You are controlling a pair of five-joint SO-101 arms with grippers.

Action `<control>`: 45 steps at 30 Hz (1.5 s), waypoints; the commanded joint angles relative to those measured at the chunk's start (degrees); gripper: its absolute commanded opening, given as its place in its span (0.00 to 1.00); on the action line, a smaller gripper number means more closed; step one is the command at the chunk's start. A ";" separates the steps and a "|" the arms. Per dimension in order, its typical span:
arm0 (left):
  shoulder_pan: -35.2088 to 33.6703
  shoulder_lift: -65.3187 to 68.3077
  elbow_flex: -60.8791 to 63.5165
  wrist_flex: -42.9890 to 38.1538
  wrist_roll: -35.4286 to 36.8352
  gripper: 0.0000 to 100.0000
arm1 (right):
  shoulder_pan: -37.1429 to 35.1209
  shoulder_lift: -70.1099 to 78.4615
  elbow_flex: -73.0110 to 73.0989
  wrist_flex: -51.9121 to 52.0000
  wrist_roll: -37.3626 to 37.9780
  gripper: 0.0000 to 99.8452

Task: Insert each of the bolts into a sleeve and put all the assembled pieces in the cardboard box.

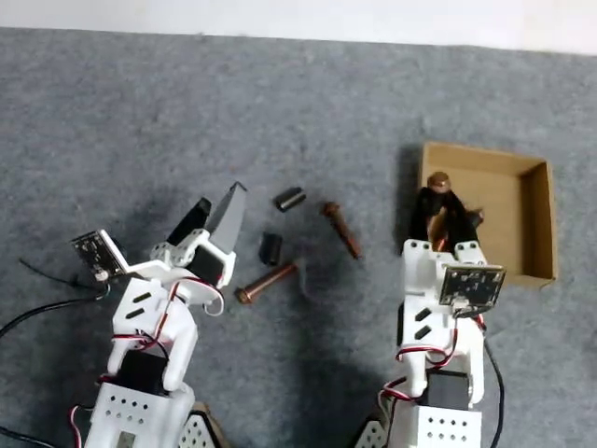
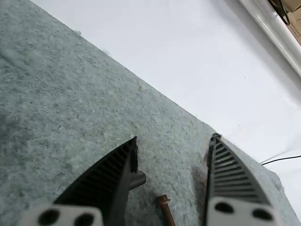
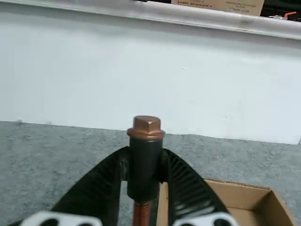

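Surface: grey mat under both arms; clock directions are read in the high view, with 12 o'clock at the mat's far edge.
Left gripper: at 9 o'clock of the loose parts, pointing toward 2 o'clock. Its jaws are part open and hold nothing; one finger is dark, and mat shows in the gap.
Near bolt: copper, lying flat on the mat at 5 o'clock of the left gripper. Its head is at the 8 o'clock end and its shank runs toward 2 o'clock.
Near sleeve: black, just at 12 o'clock of the near bolt and apart from it; lying or standing, cannot tell.
Far sleeve: black, on its side at 3 o'clock of the left gripper and 1 o'clock of the near sleeve.
Far bolt: copper, lying flat at 4 o'clock of the far sleeve, with its head at the 11 o'clock end.
Right gripper: raised over the 9 o'clock side of the box, with its fingers closed on the held sleeve.
Held sleeve: black, upright, clamped between both fingers.
Held bolt: seated in the held sleeve, with its hex head on top and thread showing below.
Cardboard box: open-topped, at 3 o'clock of all the loose parts, lying on the mat.
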 commanded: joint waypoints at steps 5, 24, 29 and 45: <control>0.84 -0.04 1.27 0.09 -0.26 0.23 | 3.74 -0.57 6.20 -2.07 -0.79 0.01; 1.10 -0.04 1.27 -0.09 -1.76 0.23 | 11.30 58.42 -32.66 -1.98 -16.44 0.01; 1.10 -0.48 1.27 -0.09 -2.11 0.23 | 12.53 67.56 -36.70 -2.33 -19.16 0.01; 1.19 -0.57 1.27 -0.09 -2.20 0.23 | 2.42 65.01 -33.10 0.22 -10.73 0.21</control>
